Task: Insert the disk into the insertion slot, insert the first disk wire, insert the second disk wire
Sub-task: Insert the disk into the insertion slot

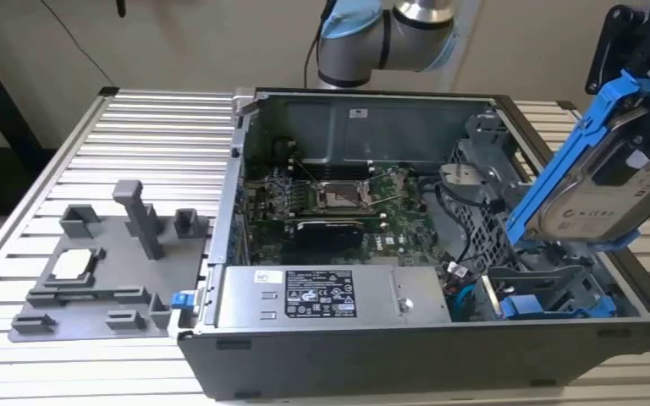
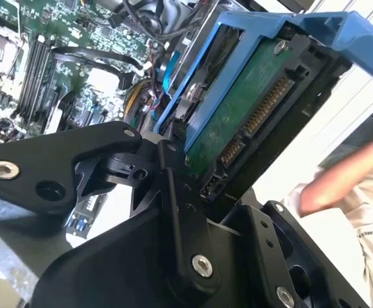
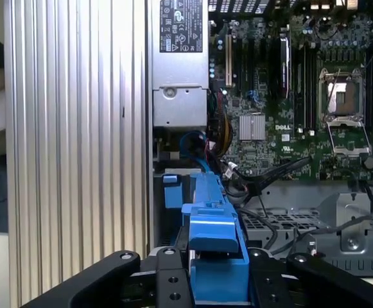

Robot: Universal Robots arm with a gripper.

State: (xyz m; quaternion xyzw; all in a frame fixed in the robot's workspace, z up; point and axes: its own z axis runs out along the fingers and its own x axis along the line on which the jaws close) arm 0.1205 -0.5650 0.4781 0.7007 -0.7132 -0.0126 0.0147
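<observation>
- Blue plastic frames the disk [image 1: 602, 199], which in the exterior view hangs tilted over the near corner of the open computer case [image 1: 337, 355], on the exterior view's right. The gripper [image 1: 645, 97] holds the disk by its upper end. The disk's long axis slants down toward the slot [image 1: 551, 288]. Its lower end sits just above that bay and, I judge, is not yet inside. The case lies on a ribbed metal table [image 1: 145, 135].
- In the second wrist view the disk's green underside, with its row of connectors, faces the camera. Black fingers [image 2: 173, 192] press against the edge of the frame. A person's arm [image 2: 346, 183] shows past the disk, not touching it.
- In the first wrist view the fingers pinch the frame from both sides. The disk sits edge-on between them, pointing toward the slot's blue parts beside the power supply [image 3: 180, 77]. The slot therefore lies ahead of the fingers, along the disk's length.
</observation>
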